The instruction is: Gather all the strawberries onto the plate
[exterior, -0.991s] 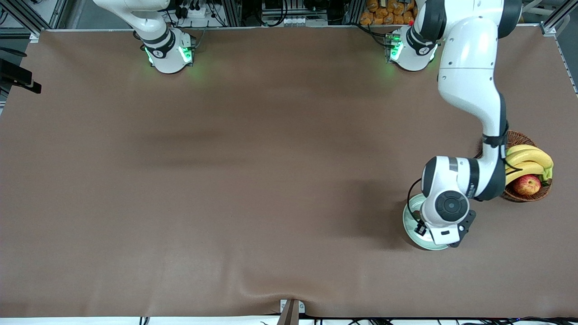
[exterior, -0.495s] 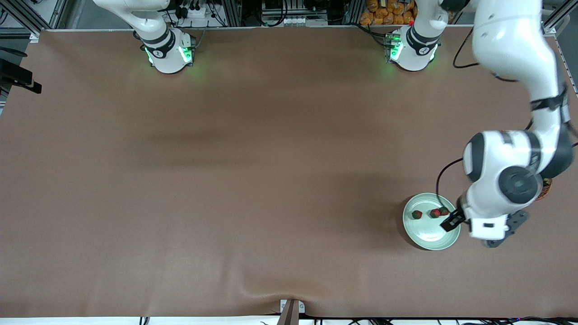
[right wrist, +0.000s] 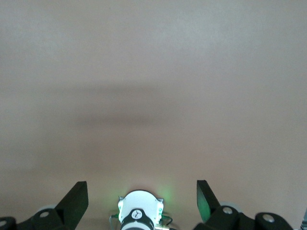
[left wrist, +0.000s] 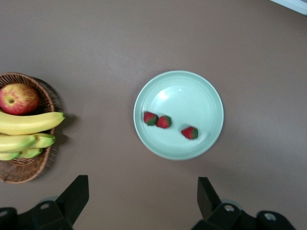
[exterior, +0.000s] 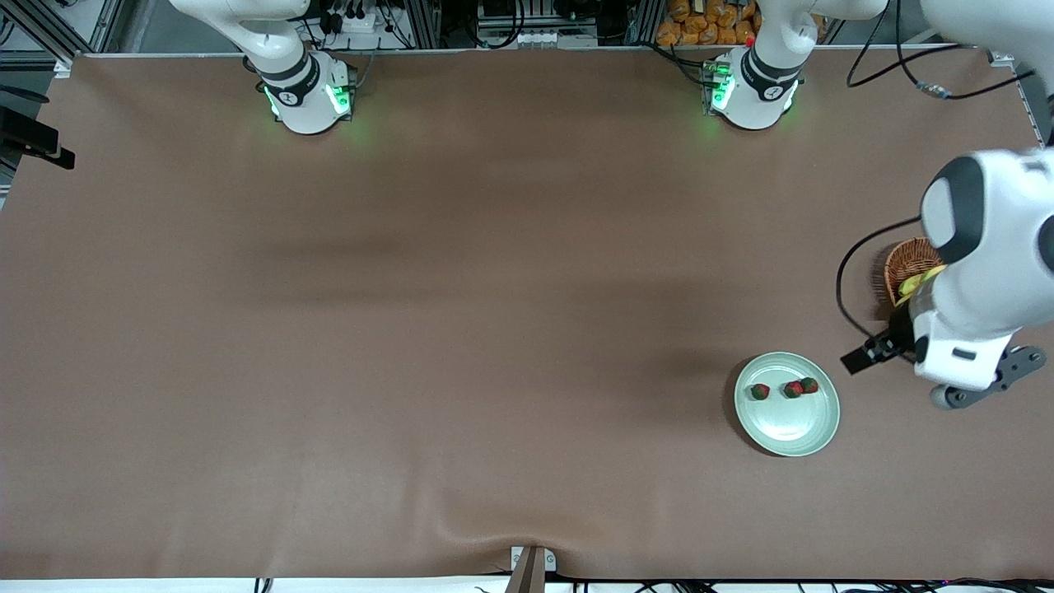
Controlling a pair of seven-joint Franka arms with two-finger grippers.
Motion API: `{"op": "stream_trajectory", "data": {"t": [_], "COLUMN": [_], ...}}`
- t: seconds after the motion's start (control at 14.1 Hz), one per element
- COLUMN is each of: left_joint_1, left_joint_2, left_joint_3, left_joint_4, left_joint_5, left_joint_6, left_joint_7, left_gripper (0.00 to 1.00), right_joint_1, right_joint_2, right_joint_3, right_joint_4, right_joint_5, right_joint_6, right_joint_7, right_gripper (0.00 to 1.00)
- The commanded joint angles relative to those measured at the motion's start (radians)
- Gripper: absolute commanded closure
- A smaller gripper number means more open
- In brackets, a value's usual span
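Fingers of the left end effector (left wrist: 141,201) stood wide apart with nothing between them, as its own wrist view showed. It hung high over the counter (exterior: 461,329) at the left arm's end, above the gap between the plate (exterior: 787,403) and the wicker basket (exterior: 904,265).

Directly under that camera lay the pale green plate, with all three strawberries (left wrist: 164,121) resting inside it. Two berries touched each other or nearly so, and the third sat a little apart, still well within the rim. None lay on the bare brown surface in any view. Beside the plate, toward the left arm's edge of the counter, the basket held bananas (left wrist: 29,123) and an apple (left wrist: 18,98), and it stood apart from the plate without touching.

Farther off, the right end effector (right wrist: 141,201) waited above its own base with its fingers likewise spread and empty, looking down on plain counter.

Judging by how things lay, the collecting step looked finished, since every berry sat in the plate. Nothing seemed left to pick up. The next move probably called only for the left arm to draw clear, high enough not to brush the basket or nudge the plate.
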Motion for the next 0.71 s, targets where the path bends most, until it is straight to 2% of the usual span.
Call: {"op": "stream_trajectory", "data": {"t": [0.0,0.14,0.35,0.64], "left_joint_1": [0.006,0.037,0.179,0.204], "left_joint_2": [-0.104,-0.146,-0.225,-0.291], "left_joint_3": [-0.007,-0.042,-0.198,-0.223], "left_joint_4": [-0.041,-0.041,-0.043,-0.043], "left_joint_5": [-0.025,-0.026,-0.022,-0.011], "left_joint_6": [-0.071,-0.128,-0.216,-0.300], "left_joint_7": [0.092,0.182,0.288,0.387], "left_gripper": [0.00,0.00,0.00,0.00], "right_joint_1": [-0.001,-0.003,0.003,0.003], "right_joint_2": [-0.005,-0.004,-0.005,-0.005], "right_joint_3": [0.006,0.006,0.006,0.009], "right_joint_4": [0.040,0.049,0.049,0.051], "right_joint_5": [-0.028,-0.026,-0.023,-0.023], "right_joint_6": [-0.050,-0.050,-0.060,-0.060], "right_joint_7": [0.012,0.011,0.018,0.020], "right_gripper": [0.00,0.00,0.00,0.00]}}
